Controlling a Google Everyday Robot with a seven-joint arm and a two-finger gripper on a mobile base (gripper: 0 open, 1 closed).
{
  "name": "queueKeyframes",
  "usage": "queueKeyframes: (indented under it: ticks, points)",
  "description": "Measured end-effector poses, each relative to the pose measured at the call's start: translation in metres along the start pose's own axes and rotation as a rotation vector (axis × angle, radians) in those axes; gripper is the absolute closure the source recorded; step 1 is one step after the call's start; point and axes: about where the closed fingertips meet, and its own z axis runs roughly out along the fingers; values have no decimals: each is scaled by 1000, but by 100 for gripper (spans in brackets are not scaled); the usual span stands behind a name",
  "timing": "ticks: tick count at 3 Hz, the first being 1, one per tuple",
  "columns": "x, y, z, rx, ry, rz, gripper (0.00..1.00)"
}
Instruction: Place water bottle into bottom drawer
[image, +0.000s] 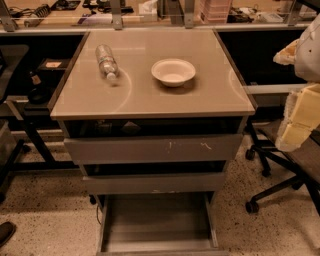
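Camera view showed you the water bottle (106, 62) lying on its side on the worktop (150, 102), to the left of the white bowl (173, 71) and near it, but not touching. Its long axis ran from the far edge toward the front edge, leaning slightly toward the bowl at the near end, where the white cap sat.

The pincer (296, 122) was on the other side of the bowl, well to its right and off the worktop's edge, among the pale blocky parts of the arm. The bowl therefore stood roughly between the pincer and the bottle. By my reckoning, your reach would have to cross over or behind the bowl and meet the bottle across its width, not end-on.

The pincer was fully released. It held nothing you could see.

The bottom drawer (157, 220) stood pulled out, below and in front of the bowl, with its plain grey floor bare. Nothing of the task had been done yet.

Much was hard to make out. The arm was cut off by the right border, so its pose was largely a guess. The drawer's front lip ran out of the lower border. The two upper drawers (152, 149) shaded the back of the open one.
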Motion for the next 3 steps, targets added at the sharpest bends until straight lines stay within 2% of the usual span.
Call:
queueKeyframes:
  ticks: [1, 3]
  points:
    - [-2, -2, -1, 6, -7, -3, 0]
    - [-44, -27, 11, -9, -74, -104, 0]
